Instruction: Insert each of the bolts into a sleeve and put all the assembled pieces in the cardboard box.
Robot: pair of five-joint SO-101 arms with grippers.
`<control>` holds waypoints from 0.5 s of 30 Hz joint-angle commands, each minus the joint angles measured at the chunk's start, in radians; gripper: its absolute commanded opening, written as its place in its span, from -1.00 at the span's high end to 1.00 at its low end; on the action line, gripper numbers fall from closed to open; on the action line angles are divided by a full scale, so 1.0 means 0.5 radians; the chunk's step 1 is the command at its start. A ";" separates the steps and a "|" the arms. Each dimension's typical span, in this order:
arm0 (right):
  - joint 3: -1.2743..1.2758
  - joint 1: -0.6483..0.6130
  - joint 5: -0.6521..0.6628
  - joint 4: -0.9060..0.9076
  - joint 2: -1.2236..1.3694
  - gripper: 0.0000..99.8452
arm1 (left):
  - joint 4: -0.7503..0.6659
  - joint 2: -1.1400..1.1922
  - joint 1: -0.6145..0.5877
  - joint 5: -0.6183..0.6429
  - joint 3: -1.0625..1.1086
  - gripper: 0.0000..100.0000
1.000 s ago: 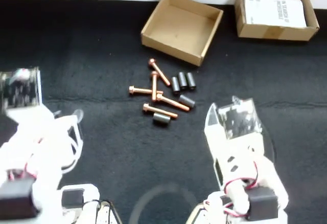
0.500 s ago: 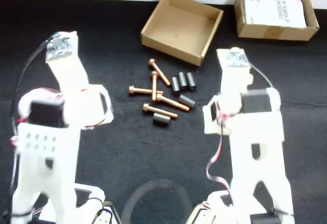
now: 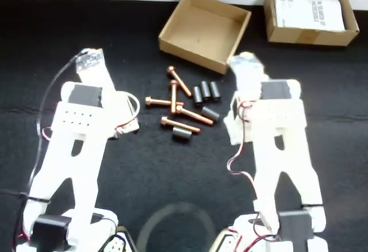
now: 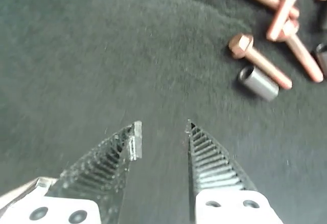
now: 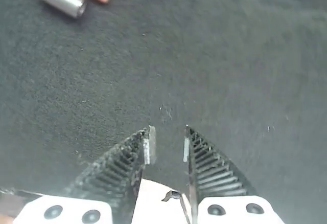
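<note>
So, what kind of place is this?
Probably a robotics test bench: a white left arm and right arm stand at a black-covered table, with loose bolts, sleeves and an open cardboard box.

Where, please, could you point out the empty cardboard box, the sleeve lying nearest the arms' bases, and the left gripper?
cardboard box (image 3: 202, 30), high view, on its bare floor.
sleeve (image 3: 181, 133), high view, on the middle of its side.
left gripper (image 4: 163, 128), left wrist view, midway between its fingertips.
</note>
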 commanded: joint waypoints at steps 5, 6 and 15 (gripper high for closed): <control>-0.446 -0.183 0.420 -0.078 0.302 0.81 | -0.853 0.094 -0.029 0.025 0.437 0.69; -0.508 -0.192 0.430 -0.078 0.379 0.81 | -0.948 0.109 -0.029 0.028 0.505 0.69; -1.076 -0.296 0.470 -0.091 1.171 0.81 | -1.718 0.299 -0.032 0.025 0.842 0.69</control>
